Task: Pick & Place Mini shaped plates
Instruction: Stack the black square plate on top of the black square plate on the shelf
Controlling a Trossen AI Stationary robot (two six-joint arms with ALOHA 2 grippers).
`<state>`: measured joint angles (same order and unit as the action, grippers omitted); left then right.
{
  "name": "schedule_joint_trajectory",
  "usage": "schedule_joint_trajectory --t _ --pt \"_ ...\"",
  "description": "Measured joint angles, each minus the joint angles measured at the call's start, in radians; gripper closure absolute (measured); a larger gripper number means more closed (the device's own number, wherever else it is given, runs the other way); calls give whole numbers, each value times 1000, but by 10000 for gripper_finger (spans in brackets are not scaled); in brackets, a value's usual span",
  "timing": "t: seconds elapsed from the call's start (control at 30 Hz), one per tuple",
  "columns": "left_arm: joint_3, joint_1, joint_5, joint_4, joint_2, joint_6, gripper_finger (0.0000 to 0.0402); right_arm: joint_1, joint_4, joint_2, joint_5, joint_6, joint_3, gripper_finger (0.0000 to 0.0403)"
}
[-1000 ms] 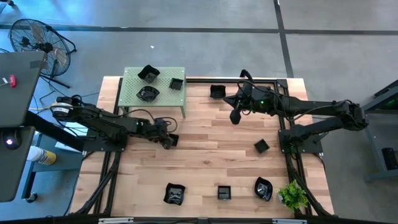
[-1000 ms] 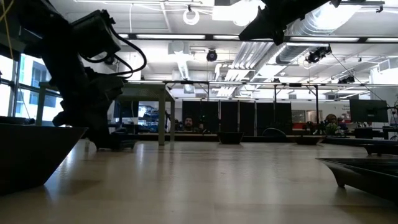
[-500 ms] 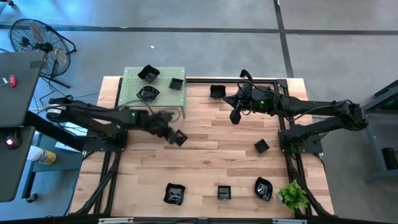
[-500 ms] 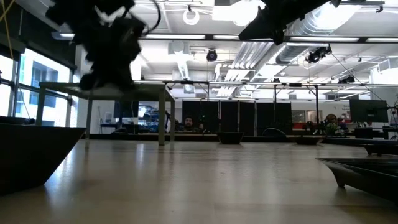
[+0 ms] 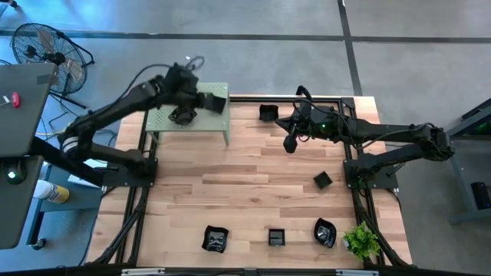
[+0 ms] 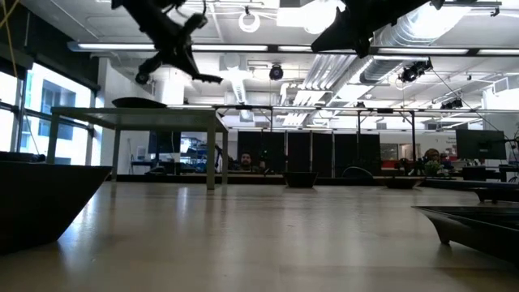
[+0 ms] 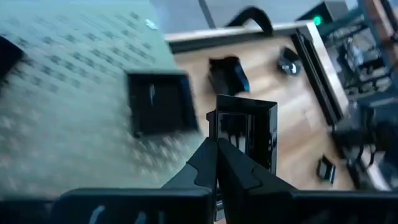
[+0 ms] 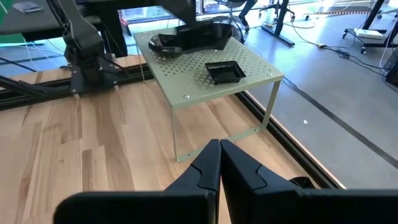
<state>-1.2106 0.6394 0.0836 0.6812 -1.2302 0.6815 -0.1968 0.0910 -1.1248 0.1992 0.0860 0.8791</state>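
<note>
The left gripper (image 7: 216, 147) was held above the green shelf (image 5: 163, 120), its fingers clamped on the rim of a square plate (image 7: 244, 132), which was carried tilted and clear of every surface. Just beside that plate another square plate (image 7: 158, 102) already lay on the perforated shelf top, and in the high view a round plate (image 5: 182, 116) was seen there under the arm. The step in hand was judged to be the carry to the shelf, with the release not yet made. The next move was judged to call for a bare patch of shelf to be chosen, apart from the plates already there, for the plate to be levelled and lowered to touch, and only then for the fingers to be parted.

The right gripper (image 8: 219, 155) was kept waiting over the far middle of the desk (image 5: 253, 184), fingers together and nothing held. Further plates lay on the desk: one (image 5: 268, 113) near the far edge, one (image 5: 322, 180) right of centre, and three along the near edge (image 5: 276, 237).
</note>
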Motion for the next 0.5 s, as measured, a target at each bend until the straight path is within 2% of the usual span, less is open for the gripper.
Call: schedule_joint_trajectory --t 0.17,0.3,0.5 --pt "0 116 98 -38 -70 -43 401 0 0 0 -7 1 0 401" --pt "0 141 155 -77 -110 -72 401 0 0 0 -4 2 0 398" --pt "0 155 166 -82 -160 -75 401 0 0 0 0 1 0 400"
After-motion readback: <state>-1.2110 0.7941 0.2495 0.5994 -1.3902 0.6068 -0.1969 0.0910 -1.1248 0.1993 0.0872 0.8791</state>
